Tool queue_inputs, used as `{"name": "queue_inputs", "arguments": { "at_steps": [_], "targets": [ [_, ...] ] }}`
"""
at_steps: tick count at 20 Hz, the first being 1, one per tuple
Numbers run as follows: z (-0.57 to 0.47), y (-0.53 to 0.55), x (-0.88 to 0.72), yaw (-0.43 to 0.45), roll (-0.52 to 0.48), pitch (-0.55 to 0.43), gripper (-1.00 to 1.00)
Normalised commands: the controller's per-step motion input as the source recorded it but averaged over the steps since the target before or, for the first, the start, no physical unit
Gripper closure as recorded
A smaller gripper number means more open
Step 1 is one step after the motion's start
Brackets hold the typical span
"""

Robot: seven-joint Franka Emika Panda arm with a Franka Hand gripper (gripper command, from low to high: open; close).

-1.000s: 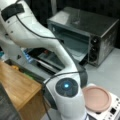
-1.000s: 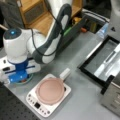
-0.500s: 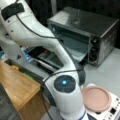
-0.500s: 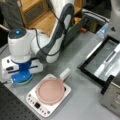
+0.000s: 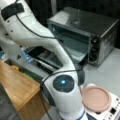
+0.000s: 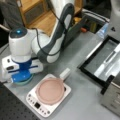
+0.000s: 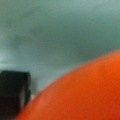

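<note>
Your gripper sits low on the grey desk just beside the induction cooker's pink pan, an orange object right at it; its opening I cannot tell.

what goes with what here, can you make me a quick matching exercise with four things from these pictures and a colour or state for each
Things:
1. toaster oven
2. round pan
3. induction cooker
4. object close to the wrist camera

Descriptions:
a. orange
b. pink, lying on the induction cooker
c. door open
d. white, with buttons along its edge

Pairs: 1-c, 2-b, 3-d, 4-a
</note>
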Motion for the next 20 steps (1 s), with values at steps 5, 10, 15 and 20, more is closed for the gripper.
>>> {"name": "queue_inputs", "arguments": {
  "at_steps": [5, 10, 15, 20],
  "targets": [
    [0.26, -0.22, 0.71, -0.092, 0.025, 0.413, 1.00],
    [0.51, -0.11, 0.51, -0.096, 0.051, 0.390, 1.00],
    [0.40, 0.04, 0.31, -0.132, 0.079, 0.268, 1.00],
    [0.33, 0.16, 0.11, -0.213, 0.020, 0.213, 1.00]
  ]
}}
